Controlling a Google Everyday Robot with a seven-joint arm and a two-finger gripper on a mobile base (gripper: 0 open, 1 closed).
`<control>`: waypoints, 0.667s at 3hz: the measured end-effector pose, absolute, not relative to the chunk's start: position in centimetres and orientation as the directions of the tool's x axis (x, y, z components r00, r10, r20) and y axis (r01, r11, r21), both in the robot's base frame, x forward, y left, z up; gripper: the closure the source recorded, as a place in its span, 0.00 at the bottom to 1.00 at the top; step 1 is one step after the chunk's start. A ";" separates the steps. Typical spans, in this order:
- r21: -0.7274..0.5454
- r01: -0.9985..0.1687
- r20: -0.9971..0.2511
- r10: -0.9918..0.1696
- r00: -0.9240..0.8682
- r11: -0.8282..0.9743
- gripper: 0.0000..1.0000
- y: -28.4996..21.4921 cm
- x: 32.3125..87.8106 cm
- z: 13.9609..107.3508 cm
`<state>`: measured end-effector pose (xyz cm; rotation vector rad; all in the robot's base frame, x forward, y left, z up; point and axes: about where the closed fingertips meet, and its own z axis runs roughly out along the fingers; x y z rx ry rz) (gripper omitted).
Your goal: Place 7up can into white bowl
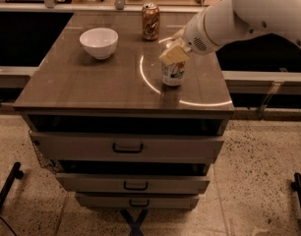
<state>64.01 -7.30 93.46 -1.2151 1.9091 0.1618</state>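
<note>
Presently the gripper [174, 54] sits atop the 7up can [173, 73]; it grips the can. Advise a firm hold, a straight lift, then carrying toward ten o'clock over the white bowl [99, 42].

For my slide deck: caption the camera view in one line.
Robot pincer at the top of the 7up can on a drawer cabinet, white bowl and orange-brown can nearby.

I see a dim, warm-lit scene. A bright curved glare arcs across the tabletop [91, 77], beside the gripper [174, 54] above its right side.
</note>
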 end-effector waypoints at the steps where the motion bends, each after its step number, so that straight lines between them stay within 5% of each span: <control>1: -0.318 -0.829 -0.757 -0.649 -0.070 0.460 1.00 -5.1 65.1 97.0; 2: -0.355 -0.839 -0.794 -0.606 0.039 0.412 1.00 -2.9 67.0 101.8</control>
